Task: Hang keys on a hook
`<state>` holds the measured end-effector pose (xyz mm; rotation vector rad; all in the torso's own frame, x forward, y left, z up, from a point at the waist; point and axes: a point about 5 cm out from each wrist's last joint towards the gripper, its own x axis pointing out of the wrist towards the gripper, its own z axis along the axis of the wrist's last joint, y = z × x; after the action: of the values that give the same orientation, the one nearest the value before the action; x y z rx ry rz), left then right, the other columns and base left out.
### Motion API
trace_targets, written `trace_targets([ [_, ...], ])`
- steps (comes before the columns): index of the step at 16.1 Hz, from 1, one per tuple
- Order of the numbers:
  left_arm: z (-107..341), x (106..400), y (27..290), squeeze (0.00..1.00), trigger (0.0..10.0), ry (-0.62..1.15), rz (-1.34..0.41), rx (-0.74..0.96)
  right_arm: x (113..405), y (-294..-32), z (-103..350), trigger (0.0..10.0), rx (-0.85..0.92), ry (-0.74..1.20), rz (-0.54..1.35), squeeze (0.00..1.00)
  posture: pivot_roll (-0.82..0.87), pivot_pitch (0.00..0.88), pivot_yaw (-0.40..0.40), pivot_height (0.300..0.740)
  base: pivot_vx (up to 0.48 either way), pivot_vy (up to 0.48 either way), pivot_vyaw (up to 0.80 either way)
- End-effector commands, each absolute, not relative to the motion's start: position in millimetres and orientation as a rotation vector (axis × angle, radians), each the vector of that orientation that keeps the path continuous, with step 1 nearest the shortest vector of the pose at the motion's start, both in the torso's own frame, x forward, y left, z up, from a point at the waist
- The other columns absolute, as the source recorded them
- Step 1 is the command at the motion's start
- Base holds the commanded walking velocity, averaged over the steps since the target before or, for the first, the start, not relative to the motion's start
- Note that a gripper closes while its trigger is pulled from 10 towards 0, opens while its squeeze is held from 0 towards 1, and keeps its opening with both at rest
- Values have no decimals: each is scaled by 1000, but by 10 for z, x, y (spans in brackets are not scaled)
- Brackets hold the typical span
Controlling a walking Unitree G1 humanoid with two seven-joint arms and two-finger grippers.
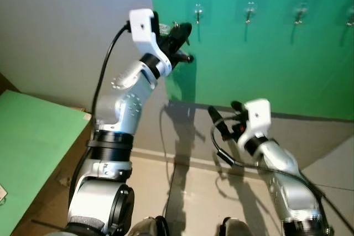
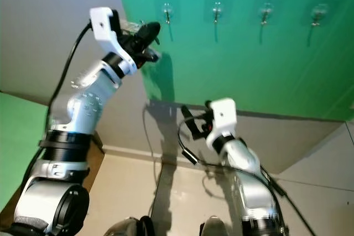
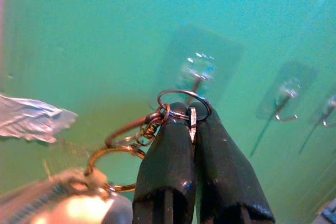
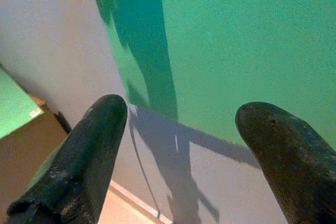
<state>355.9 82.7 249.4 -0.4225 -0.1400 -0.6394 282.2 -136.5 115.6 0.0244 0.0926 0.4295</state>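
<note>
The left gripper [image 1: 185,41] is raised high in front of the green wall [image 1: 265,53], a little to the left of and below the first hook [image 1: 197,12] in a row of clear hooks stuck on that wall. Its two black fingers [image 3: 173,156] are pressed together, and they pinch a thin silver key ring [image 3: 185,104] at their tips. In the left wrist view the ring stands just in front of the first hook [image 3: 198,74], and the picture does not tell whether the two touch. More brass rings [image 3: 118,153] hang from the silver ring to one side, and the keys [image 3: 63,203] appear as a blurred silver shape near the edge of this view.

The other hooks [image 1: 250,10] continue along the wall to the right, each one well apart from the next.

The right gripper [image 1: 224,115] is held low, in front of the grey lower part of the wall [image 1: 310,131], far below the row of hooks. Its fingers [image 4: 89,150] are spread wide and there is nothing between them.

At the robot's left side there is a green board [image 1: 33,142] lying on a brown surface. The floor [image 1: 193,192] below the wall is pale tile.
</note>
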Motion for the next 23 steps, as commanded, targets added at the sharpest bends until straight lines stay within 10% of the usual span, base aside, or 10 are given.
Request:
trace_targets([
  [1, 2550, 3524, 858, 0, 0, -145, -664, -451, 2860, -1328, 1289, 10000, 19, 70, 468, 0, -241, 57, 109, 740, 0, 0, 0],
  [2, 2569, 3500, 853, 0, 0, -123, -689, -489, 2930, -1343, 1429, 10000, 10, 58, 510, 0, -243, 55, 112, 740, 0, 0, 0],
  [3, 2586, 3491, 851, 0, 0, -116, -700, -506, 2969, -1367, 1490, 10000, -2, 57, 515, 608, -244, 53, 114, 740, 0, 0, 0],
  [4, 2637, 3463, 841, 0, 0, -93, -739, -537, 3057, -1432, 1652, 10000, -53, 52, 548, 1000, -246, 55, 118, 740, 0, 0, 0],
  [12, 2756, 3438, 981, 0, 0, -18, -786, -603, 3156, -1506, 2176, 10000, -109, 53, 741, 1000, -247, 66, 126, 740, 0, 0, 0],
  [13, 2767, 3434, 947, 0, 0, -12, -800, -613, 3141, -1451, 2207, 10000, -115, 71, 783, 0, -250, 66, 129, 740, 0, 0, 0],
  [23, 2839, 3431, 705, 0, 0, 36, -888, -683, 3224, -1165, 2566, 10000, -28, 20, 902, 0, -257, 69, 135, 740, 0, 0, 0],
])
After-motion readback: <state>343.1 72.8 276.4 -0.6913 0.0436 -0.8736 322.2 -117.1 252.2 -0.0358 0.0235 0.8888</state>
